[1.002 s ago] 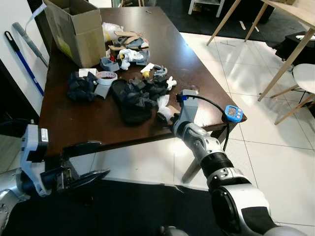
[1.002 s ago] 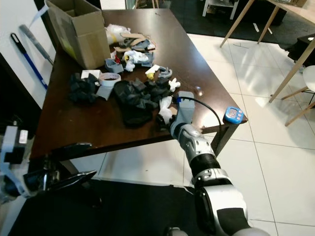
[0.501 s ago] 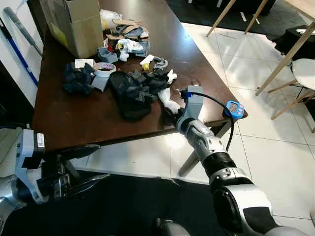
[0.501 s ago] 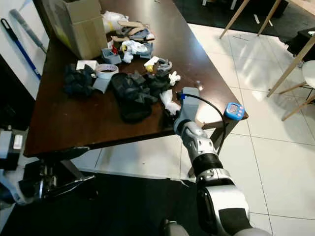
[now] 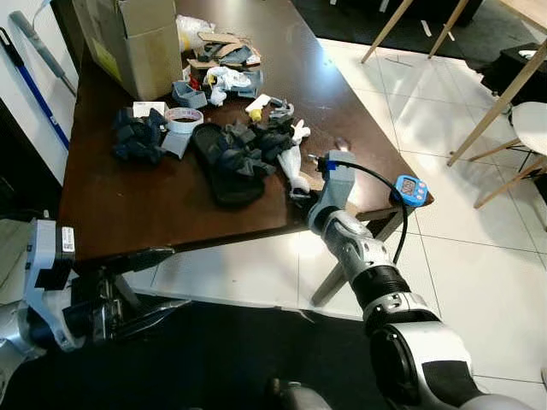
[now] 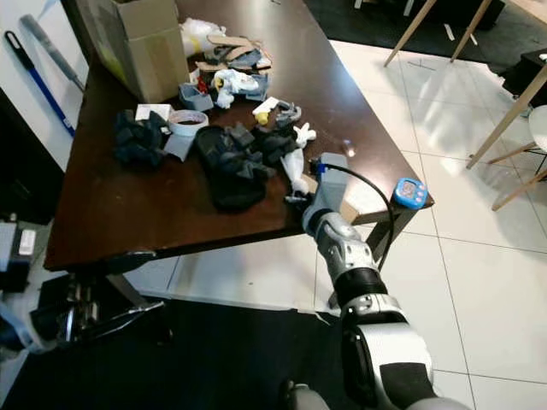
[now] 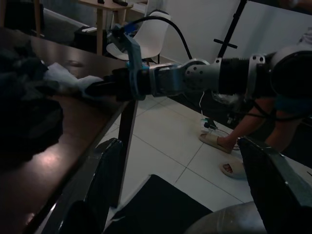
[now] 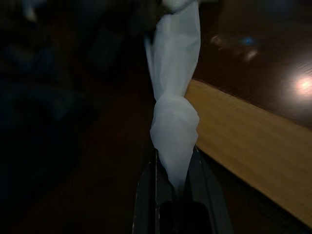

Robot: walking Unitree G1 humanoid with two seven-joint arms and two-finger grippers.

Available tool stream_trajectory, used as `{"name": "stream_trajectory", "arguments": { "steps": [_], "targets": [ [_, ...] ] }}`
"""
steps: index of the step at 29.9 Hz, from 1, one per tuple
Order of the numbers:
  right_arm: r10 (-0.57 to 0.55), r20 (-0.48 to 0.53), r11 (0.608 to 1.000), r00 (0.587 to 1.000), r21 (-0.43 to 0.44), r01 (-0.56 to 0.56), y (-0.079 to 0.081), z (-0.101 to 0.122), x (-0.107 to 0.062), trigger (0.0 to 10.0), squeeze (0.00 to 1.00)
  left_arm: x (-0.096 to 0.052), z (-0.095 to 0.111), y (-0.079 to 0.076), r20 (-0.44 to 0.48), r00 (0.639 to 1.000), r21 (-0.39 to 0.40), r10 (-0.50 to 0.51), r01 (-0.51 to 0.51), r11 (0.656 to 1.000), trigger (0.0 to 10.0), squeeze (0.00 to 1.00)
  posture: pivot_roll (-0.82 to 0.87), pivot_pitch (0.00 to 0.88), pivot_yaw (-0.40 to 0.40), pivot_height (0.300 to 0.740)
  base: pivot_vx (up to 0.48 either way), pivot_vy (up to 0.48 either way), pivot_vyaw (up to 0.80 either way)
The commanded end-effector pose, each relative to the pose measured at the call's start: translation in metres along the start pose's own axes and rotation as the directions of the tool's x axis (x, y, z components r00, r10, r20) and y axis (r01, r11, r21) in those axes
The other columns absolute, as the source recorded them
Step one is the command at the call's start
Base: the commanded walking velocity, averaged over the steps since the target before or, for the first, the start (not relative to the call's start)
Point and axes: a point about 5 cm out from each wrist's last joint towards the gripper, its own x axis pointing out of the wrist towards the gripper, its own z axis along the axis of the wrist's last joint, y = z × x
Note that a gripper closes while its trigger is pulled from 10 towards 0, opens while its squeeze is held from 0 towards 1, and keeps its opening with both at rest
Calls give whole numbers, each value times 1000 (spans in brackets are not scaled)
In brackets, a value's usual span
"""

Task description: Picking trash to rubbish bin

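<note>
My right gripper [image 5: 301,195] is at the front right of the dark wooden table [image 5: 128,205], shut on a white crumpled scrap [image 5: 295,166]. The scrap stretches from the fingers back to the pile of black crumpled trash [image 5: 235,158]. In the right wrist view the white scrap [image 8: 175,97] runs straight out from between the closed fingers [image 8: 204,190]. My left gripper [image 5: 178,278] is open and holds nothing, low in front of the table's front edge over the dark floor mat. In the left wrist view its two fingers [image 7: 105,180] are spread wide.
A cardboard box [image 5: 128,43], a tape roll [image 5: 184,125] and more mixed scraps lie at the table's back. A blue device [image 5: 409,188] hangs at the right corner. A blue-handled mop [image 5: 34,81] leans on the left. A person's sandalled feet [image 7: 219,141] stand off to my right.
The camera has shifted a little. The white scrap now stands stretched out from the pile in my right gripper. My left gripper has sunk slightly lower.
</note>
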Motion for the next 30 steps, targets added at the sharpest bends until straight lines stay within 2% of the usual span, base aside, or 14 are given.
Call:
{"name": "stream_trajectory", "arguments": {
  "steps": [1,5,9,10,13,15,18,21,23,24,26,27,28,30],
  "targets": [
    [-9,32,1000,999,27,8,-4,3,-2,0,0,1,1,-3,-28,999,-11,-34,33,999,10000,0,72,200,-75,740,0,0,0],
    [53,170,996,984,60,-64,4,26,-6,0,0,5,1,1,-26,999,-4,-42,41,999,10000,0,69,185,-65,740,0,0,0],
    [70,212,995,975,59,-84,6,34,-8,0,0,6,1,2,-25,999,-3,-43,43,999,10000,0,62,179,-61,740,0,0,0],
    [100,267,991,959,56,-119,11,45,-10,0,0,8,1,4,-17,999,1,-46,46,999,10000,0,58,172,-57,740,0,0,0],
    [130,316,987,940,49,-154,15,56,-13,0,0,9,1,5,-11,999,4,-51,51,999,10000,0,56,165,-55,740,0,0,0],
    [196,381,972,904,44,-229,25,73,-18,0,0,14,2,9,3,998,13,-60,60,998,10000,0,53,152,-52,740,0,0,0],
    [230,415,963,880,30,-266,30,84,-21,0,0,20,2,13,11,998,28,-58,58,998,10000,0,53,139,-50,740,0,0,0],
    [226,421,966,878,20,-258,29,87,-21,0,0,22,2,15,11,998,33,-55,54,998,10000,0,53,137,-50,740,0,0,0],
    [105,454,994,885,-8,-113,4,100,-23,0,0,28,0,21,21,1000,58,-16,14,998,10000,0,49,132,-52,740,0,0,0],
    [105,454,994,885,-8,-113,4,100,-23,0,0,28,0,21,21,1000,58,-16,14,998,10000,0,49,132,-52,740,0,0,0],
    [-18,499,1000,866,-2,22,-25,115,-31,0,0,33,2,27,47,999,84,25,-29,996,10000,0,42,130,-50,740,0,0,0],
    [-18,499,1000,866,-2,22,-25,115,-31,0,0,33,2,27,47,999,84,25,-29,996,10000,0,42,130,-50,740,0,0,0],
    [-62,518,998,853,5,69,-38,122,-37,0,0,35,3,30,58,997,99,45,-51,994,10000,0,38,130,-51,740,0,0,0],
    [-85,528,996,845,10,94,-46,126,-40,0,0,37,3,32,63,996,108,57,-64,992,10000,0,38,130,-51,740,0,0,0]
  ]
}}
